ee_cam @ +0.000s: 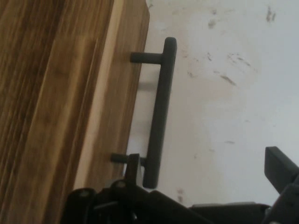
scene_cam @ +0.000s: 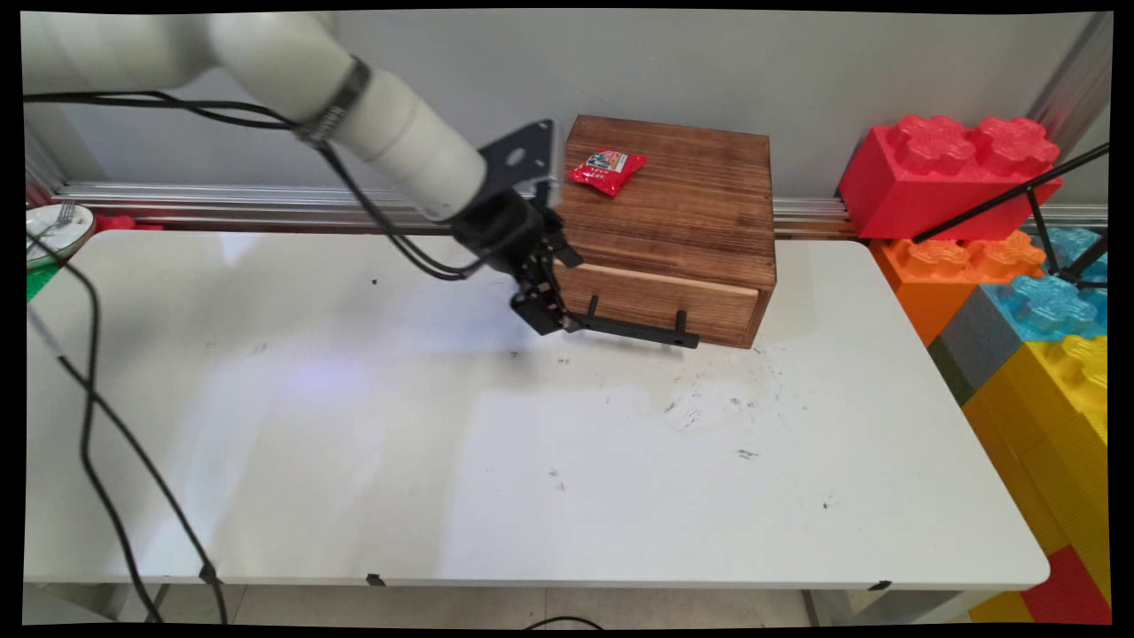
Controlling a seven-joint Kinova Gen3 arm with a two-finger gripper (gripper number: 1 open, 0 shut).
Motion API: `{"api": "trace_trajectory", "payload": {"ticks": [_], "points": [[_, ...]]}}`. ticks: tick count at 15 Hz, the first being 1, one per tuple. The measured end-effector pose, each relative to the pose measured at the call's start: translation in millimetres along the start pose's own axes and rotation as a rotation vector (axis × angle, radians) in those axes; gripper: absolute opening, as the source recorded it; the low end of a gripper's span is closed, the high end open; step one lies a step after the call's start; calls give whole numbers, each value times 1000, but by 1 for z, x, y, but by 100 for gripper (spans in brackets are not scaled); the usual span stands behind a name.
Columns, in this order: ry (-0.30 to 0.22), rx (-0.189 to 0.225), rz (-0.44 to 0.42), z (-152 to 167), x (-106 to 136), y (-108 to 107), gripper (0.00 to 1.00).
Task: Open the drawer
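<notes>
A dark wooden box (scene_cam: 673, 204) stands at the table's back, with one drawer (scene_cam: 660, 306) in its front and a black bar handle (scene_cam: 633, 328). On the box's top lies a small red snack packet (scene_cam: 607, 170). My gripper (scene_cam: 554, 312) hangs at the left end of the handle. In the hand view the handle (ee_cam: 159, 112) runs up from the gripper (ee_cam: 205, 161), its near end lying between the open fingers and close to the left finger (ee_cam: 132, 164). The other finger (ee_cam: 279, 164) stands far off to the right. A pale strip shows along the drawer front's top edge.
Big toy bricks are stacked off the table's right end: red (scene_cam: 948, 173), orange (scene_cam: 961, 266), blue (scene_cam: 1050, 301), yellow (scene_cam: 1054, 416). A black stand's rods (scene_cam: 1019, 199) cross them. A plate with a fork (scene_cam: 53, 226) sits at the far left. Black cables (scene_cam: 89, 416) hang over the table's left side.
</notes>
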Motion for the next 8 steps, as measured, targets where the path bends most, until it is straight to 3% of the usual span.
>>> {"api": "trace_trajectory", "payload": {"ticks": [8], "points": [[-52,-58,125,69,21,-20,100]]}}
